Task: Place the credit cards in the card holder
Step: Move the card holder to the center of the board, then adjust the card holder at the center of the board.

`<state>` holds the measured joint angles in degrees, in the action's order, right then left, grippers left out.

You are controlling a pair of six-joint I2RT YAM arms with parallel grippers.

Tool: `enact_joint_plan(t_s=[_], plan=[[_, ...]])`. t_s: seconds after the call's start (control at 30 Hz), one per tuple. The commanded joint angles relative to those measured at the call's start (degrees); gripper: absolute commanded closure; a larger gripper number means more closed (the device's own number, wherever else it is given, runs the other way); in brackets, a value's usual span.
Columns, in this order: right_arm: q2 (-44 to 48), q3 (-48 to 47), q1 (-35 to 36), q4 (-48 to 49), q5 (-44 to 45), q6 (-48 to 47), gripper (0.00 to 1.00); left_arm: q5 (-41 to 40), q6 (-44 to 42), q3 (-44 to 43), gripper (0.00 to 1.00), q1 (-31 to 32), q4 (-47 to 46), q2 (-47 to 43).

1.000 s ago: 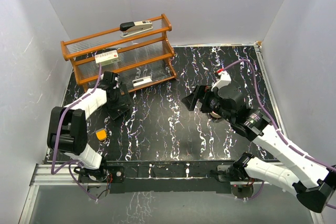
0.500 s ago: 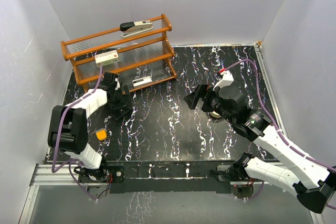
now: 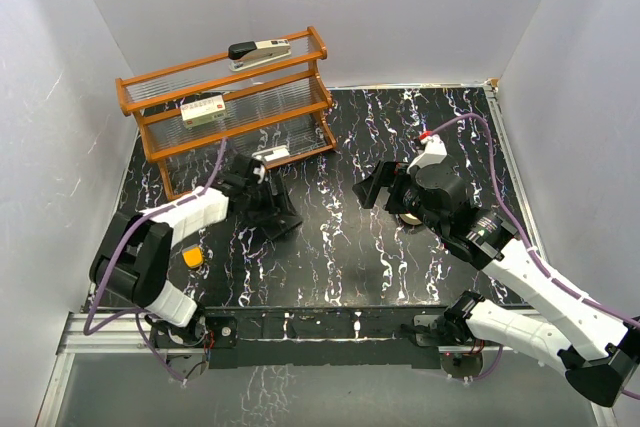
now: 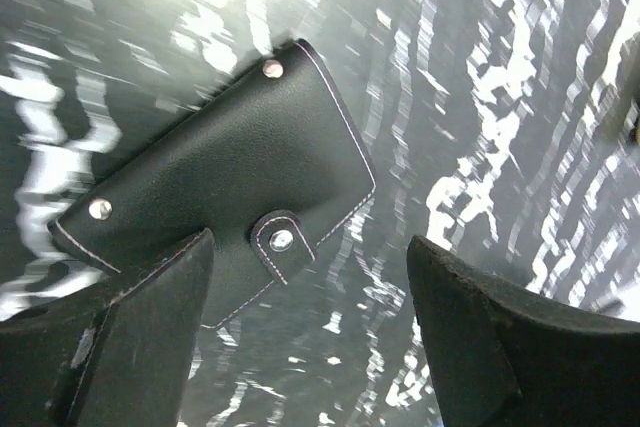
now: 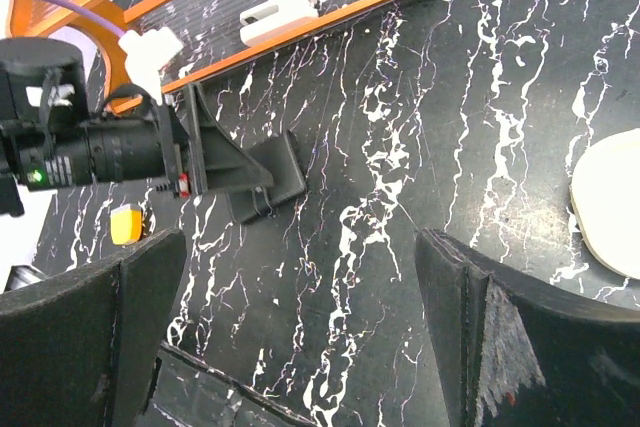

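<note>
While the left end effector [image 4: 310, 247] moves the card holder [image 4: 230, 157], snapped shut, along between its fingers, the right end effector [image 5: 300, 242] hangs wide and empty, and no credit cards show, so the whole job is yet to do.

White arms [image 3: 190, 209] with black joints trail purple cables [image 3: 465, 117]; fingers [image 4: 480, 347] seemingly black.

black marbled table [image 3: 340, 239] carries the card holder [image 4: 230, 162], orange block [image 3: 193, 258], wooden rack [image 3: 228, 99].
</note>
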<state>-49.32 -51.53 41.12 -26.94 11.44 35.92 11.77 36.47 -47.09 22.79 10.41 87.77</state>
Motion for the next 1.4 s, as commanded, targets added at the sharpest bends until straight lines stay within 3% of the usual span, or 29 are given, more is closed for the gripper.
enact_joint_plan(t_s=[0.0,0.17,0.43,0.6,0.87,1.07,1.2,1.37], plan=[[1.1,-1.0,-0.3,0.8,2.0,-0.1,0.03,7.4,9.7,2.8,0.25,8.1,-1.0,0.5],[1.1,-0.6,-0.3,-0.4,2.7,0.7,0.03,6.1,12.1,1.7,0.28,12.6,-2.6,-1.7],[2.8,0.1,-0.3,-1.7,2.6,1.0,0.03,-8.3,3.7,-5.0,0.35,12.4,10.8,-2.6],[3.8,0.6,-0.3,-2.3,2.1,1.3,0.05,-11.6,-0.7,-6.3,0.41,11.8,13.9,-0.6],[4.1,1.6,-0.3,-3.0,0.5,2.0,0.08,-6.0,-5.2,-4.5,0.4,11.6,13.0,2.3],[3.6,2.9,-0.3,-3.5,-0.9,2.4,0.1,3.9,-4.8,-0.8,0.43,11.6,7.2,1.1],[2.7,4.2,-0.3,-3.8,-2.8,3.0,0.15,11.4,-0.4,2.6,0.49,11.8,1.2,0.7],[0.3,4.7,-0.3,-3.7,-5.5,3.9,0.23,20.0,9.4,7.7,0.66,12.5,-11.8,0.8]])
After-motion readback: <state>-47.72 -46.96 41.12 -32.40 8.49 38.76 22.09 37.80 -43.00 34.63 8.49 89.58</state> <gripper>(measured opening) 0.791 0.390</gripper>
